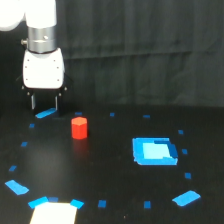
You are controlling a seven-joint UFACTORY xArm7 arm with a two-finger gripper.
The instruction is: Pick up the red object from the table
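The red object (79, 128) stands upright on the table (110, 170), toward the exterior view's left and a little behind the middle. It is a short, stubby block with a flattish top, plain bright red-orange, and no writing or label can be read on it or anywhere else in the scene.

The gripper (45, 103) hangs from a white housing with a grey metal collar above, up and to the exterior view's left of the block, apart from it. Its two dark fingers point down with a gap between them and nothing held; whether the tips touch the table cannot be told.

The table is matte black. A blue tape strip (46, 113) lies just under the fingers. Small blue marks dot the surface in a rough ring. A larger bright blue square patch (154, 151) lies well to the exterior view's right of the block. A pale, cream-coloured sheet (54, 213) sits at the near edge. Nothing stands between gripper and block. Behind, a dark cloth curtain (140, 45) hangs in folds.
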